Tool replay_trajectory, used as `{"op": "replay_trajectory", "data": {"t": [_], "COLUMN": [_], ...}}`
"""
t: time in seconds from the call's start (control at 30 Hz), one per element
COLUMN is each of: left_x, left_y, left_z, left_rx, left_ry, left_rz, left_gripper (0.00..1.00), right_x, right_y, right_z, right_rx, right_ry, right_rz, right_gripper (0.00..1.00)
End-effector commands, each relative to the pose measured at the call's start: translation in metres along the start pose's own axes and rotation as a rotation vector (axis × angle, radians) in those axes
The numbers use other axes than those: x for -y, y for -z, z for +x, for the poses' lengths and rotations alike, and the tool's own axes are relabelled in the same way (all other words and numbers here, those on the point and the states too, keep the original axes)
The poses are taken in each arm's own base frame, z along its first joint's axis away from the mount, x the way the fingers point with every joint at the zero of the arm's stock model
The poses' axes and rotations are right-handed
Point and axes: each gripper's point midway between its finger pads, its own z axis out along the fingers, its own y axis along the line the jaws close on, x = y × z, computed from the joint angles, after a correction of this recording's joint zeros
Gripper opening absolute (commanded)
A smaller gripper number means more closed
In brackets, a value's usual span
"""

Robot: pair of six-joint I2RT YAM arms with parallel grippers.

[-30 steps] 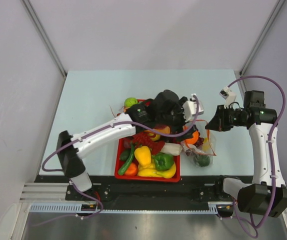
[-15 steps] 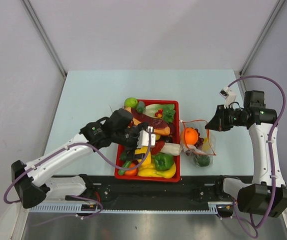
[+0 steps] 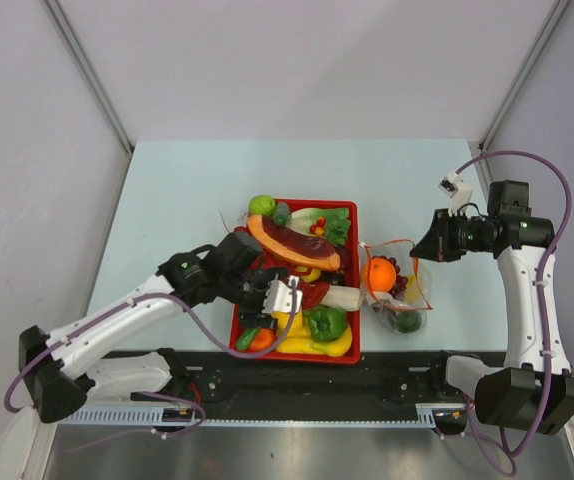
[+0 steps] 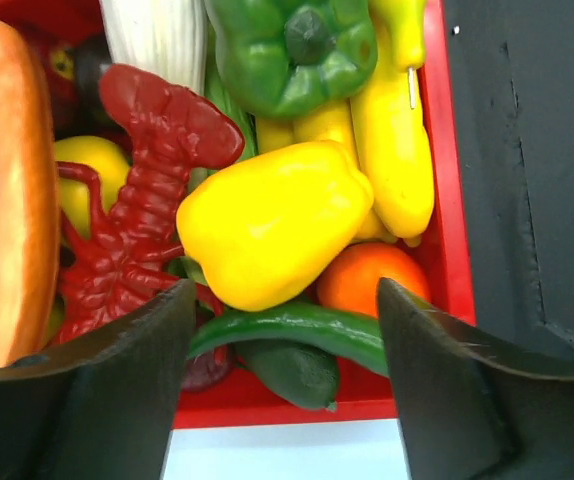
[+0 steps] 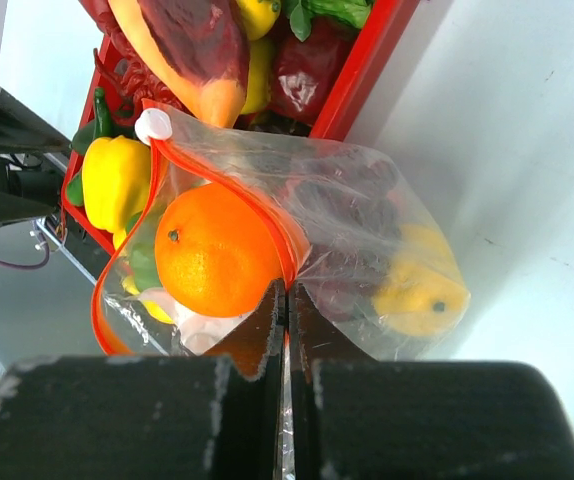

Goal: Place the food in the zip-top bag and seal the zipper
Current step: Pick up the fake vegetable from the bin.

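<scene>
The clear zip-top bag [image 3: 399,296] lies right of the red tray [image 3: 355,300], mouth open. My right gripper [image 3: 419,250] is shut on the bag's mouth edge [image 5: 287,300], at its orange-red zipper [image 5: 278,236]. An orange [image 5: 217,250] sits in the mouth. A lemon [image 5: 417,285], purple grapes [image 5: 342,210] and a dark green piece [image 3: 404,322] lie deeper in. My left gripper [image 3: 287,297] is open and empty [image 4: 285,300] over the tray's near left corner. Below it are a dark green avocado-like piece [image 4: 292,370] and an orange fruit [image 4: 367,280].
The tray also holds a yellow pepper [image 4: 267,220], green pepper [image 4: 287,50], red lobster [image 4: 137,200], a long green chilli [image 4: 307,325] and a large orange-and-maroon slice [image 3: 292,243]. The black near table edge [image 4: 527,200] runs beside the tray.
My left arm has swung back from over the bag's mouth to the tray's near left. The orange now sits in the bag's mouth. The right arm has not moved.
</scene>
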Motion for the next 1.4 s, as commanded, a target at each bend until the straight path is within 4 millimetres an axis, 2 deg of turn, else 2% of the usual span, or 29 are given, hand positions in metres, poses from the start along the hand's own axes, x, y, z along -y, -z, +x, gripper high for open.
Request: {"op": "replay_trajectory", "data": {"t": [0.0, 0.03, 0.07, 0.1, 0.13, 0.23, 0.37, 0.47, 0.53, 0.57, 0.63, 0.7, 0.73, 0.87, 1.0, 1.1, 1.27, 1.37], "left_x": [0.008, 0.012, 0.013, 0.028, 0.033, 0.048, 0.064, 0.064, 0.061, 0.055, 0.055, 0.048, 0.043, 0.019, 0.006, 0.008, 0.012, 0.012], "left_y": [0.015, 0.01, 0.006, -0.004, -0.009, -0.028, -0.049, -0.058, -0.054, -0.044, -0.029, -0.007, -0.001, 0.021, 0.022, 0.018, 0.004, -0.001], "left_z": [-0.031, -0.034, -0.038, -0.044, -0.047, -0.052, -0.048, -0.05, -0.045, -0.041, -0.029, -0.012, -0.006, 0.03, 0.049, 0.048, 0.057, 0.054], "left_rx": [0.125, 0.123, 0.112, 0.11, 0.113, 0.124, 0.107, 0.105, 0.082, 0.093, 0.081, 0.064, 0.052, -0.032, -0.07, -0.07, -0.091, -0.079], "left_ry": [-0.065, -0.09, -0.12, -0.17, -0.191, -0.239, -0.247, -0.218, -0.186, -0.14, -0.081, -0.022, -0.011, 0.126, 0.296, 0.367, 0.374, 0.38], "left_rz": [-0.066, -0.053, -0.06, -0.025, -0.02, 0.0, 0.048, 0.048, 0.035, 0.006, 0.0, -0.052, -0.08, -0.187, -0.187, -0.139, -0.088, -0.064], "left_gripper": [0.72, 0.7, 0.62, 0.58, 0.55, 0.54, 0.51, 0.5, 0.48, 0.48, 0.48, 0.52, 0.59, 0.59, 0.59, 0.58, 0.58, 0.61], "right_x": [-0.003, -0.003, -0.003, -0.001, -0.001, -0.002, -0.003, -0.003, -0.003, -0.003, -0.003, -0.002, -0.002, 0.0, 0.0, 0.001, 0.001, 0.001], "right_y": [0.0, -0.002, -0.002, -0.003, -0.002, -0.001, 0.001, 0.001, 0.002, 0.003, 0.003, 0.002, 0.002, -0.002, -0.003, -0.005, -0.003, -0.003], "right_z": [-0.007, -0.007, -0.007, -0.007, -0.007, -0.008, -0.008, -0.008, -0.007, -0.008, -0.007, -0.006, -0.006, -0.004, -0.006, -0.006, -0.006, -0.006], "right_rx": [0.029, 0.03, 0.031, 0.029, 0.029, 0.031, 0.038, 0.036, 0.033, 0.035, 0.035, 0.033, 0.03, 0.018, 0.028, 0.022, 0.024, 0.023], "right_ry": [0.017, 0.012, 0.009, 0.005, 0.006, 0.006, 0.014, 0.012, 0.019, 0.025, 0.033, 0.032, 0.031, 0.021, 0.014, 0.006, 0.008, 0.01], "right_rz": [-0.016, -0.02, -0.019, -0.018, -0.017, -0.012, -0.006, -0.008, -0.002, 0.002, 0.008, 0.005, 0.003, -0.004, -0.011, -0.015, -0.006, -0.002], "right_gripper": [0.0, 0.0, 0.0, 0.0, 0.0, 0.0, 0.0, 0.0, 0.0, 0.0, 0.0, 0.0, 0.0, 0.0, 0.0, 0.0, 0.0, 0.0]}}
